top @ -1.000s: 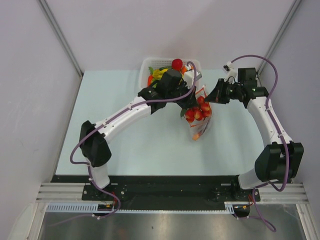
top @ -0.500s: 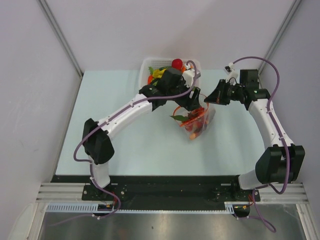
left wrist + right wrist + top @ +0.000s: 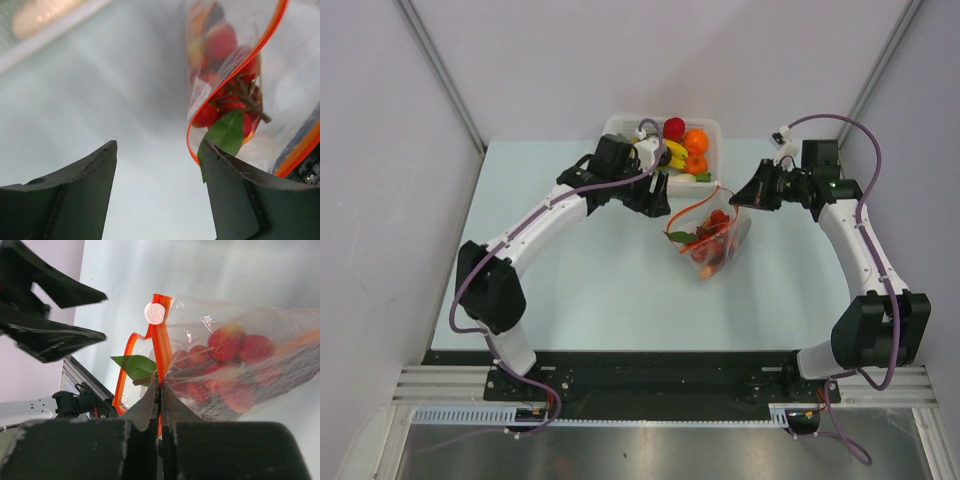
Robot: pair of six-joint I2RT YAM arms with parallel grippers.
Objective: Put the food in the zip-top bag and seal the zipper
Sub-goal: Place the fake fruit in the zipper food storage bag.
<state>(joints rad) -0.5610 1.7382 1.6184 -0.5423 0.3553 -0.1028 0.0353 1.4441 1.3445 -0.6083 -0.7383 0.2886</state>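
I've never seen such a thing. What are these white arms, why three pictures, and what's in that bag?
These are two robot arms bolted to a table. One picture looks down from above; the other two come from a camera on each wrist, showing its own dark fingers. The right gripper is pinched shut on the orange-red zipper of a clear zip-top bag holding red berries and a green leaf. The left gripper is open and holds nothing. Beside it, a white basket holds more toy fruit.
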